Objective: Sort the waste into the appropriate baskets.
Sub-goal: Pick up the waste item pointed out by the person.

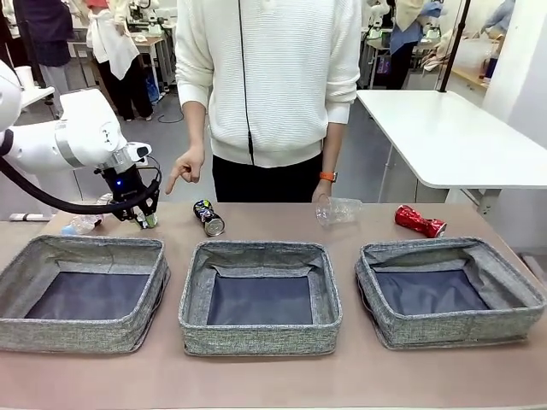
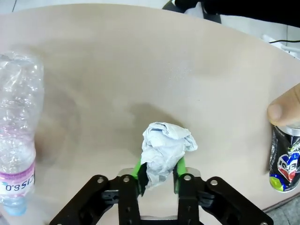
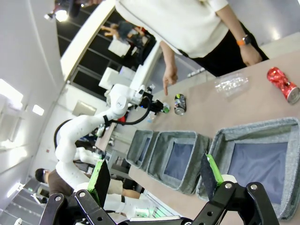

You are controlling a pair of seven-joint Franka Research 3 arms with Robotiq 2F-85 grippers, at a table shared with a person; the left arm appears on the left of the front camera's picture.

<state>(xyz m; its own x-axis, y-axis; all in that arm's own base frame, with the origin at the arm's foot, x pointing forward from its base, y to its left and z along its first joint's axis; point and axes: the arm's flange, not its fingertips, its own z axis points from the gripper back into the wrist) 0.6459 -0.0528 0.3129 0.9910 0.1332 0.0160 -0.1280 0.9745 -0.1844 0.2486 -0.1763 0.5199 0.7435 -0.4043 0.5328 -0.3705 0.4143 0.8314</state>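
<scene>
A crumpled white paper ball (image 2: 164, 151) sits pinched between the green pads of my left gripper (image 2: 158, 174), low over the table behind the left basket (image 1: 85, 290); the same gripper (image 1: 141, 215) shows in the front view. A clear pink-labelled bottle (image 2: 16, 136) lies beside it (image 1: 83, 224). The dark printed can (image 1: 208, 217) lies behind the middle basket (image 1: 261, 295), with the person's finger (image 2: 283, 108) pointing just above it. The clear cup (image 1: 338, 209) lies behind the gap between the middle and right baskets, and the crushed red can (image 1: 420, 221) lies behind the right basket (image 1: 449, 290). My right gripper (image 3: 157, 176) stands open high above the table.
A person in a white sweater (image 1: 269, 77) stands at the far edge, one hand (image 1: 185, 168) pointing down near my left gripper. A white table (image 1: 453, 137) stands at the back right. Bare tabletop runs in front of the baskets.
</scene>
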